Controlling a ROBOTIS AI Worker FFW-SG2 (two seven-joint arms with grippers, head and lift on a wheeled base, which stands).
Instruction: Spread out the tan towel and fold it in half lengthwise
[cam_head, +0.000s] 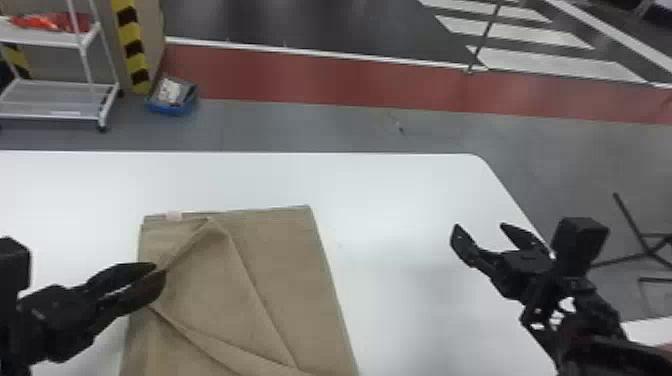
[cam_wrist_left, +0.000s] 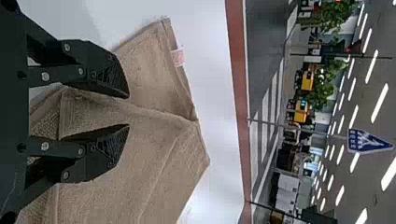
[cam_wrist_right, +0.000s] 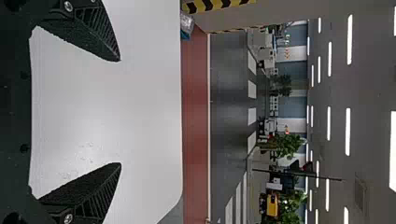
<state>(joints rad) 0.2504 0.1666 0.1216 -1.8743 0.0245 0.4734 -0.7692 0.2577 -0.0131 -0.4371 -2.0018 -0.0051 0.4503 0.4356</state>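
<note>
Tan cloth at seven o'clock in the head view: that's the towel (cam_head: 300, 280), half rumpled on the white table (cam_head: 390, 190), a triangular flap (cam_head: 215, 285) lying skewed across it. The left gripper (cam_head: 160, 270) is over at eight o'clock, its tips at the cloth's edge and slightly parted; the right gripper (cam_head: 480, 227) sits between three and four, spread wide, well apart from the cloth. Spreading comes first, I'd say: free that flap, gripping just one layer, then draw it out low and slow so the lower layers don't drag. Two hands on neighbouring corners would keep the hem straight, and only then does a lengthwise fold make sense.

Over to the left wrist view, and those fingers stand apart with a soft ridge (cam_wrist_left: 154, 113) lined up with the gap. Tempting, but a deep bite could catch doubled cloth! Lovely nubbly weave, flatter banding near the hem, a little pink-and-white label (cam_wrist_left: 178, 57) on the edge.

Right wrist view now: jaws wide open, nothing between them, ribbed pads (cam_wrist_right: 95, 30) tapering to points against the smooth tabletop.
</note>
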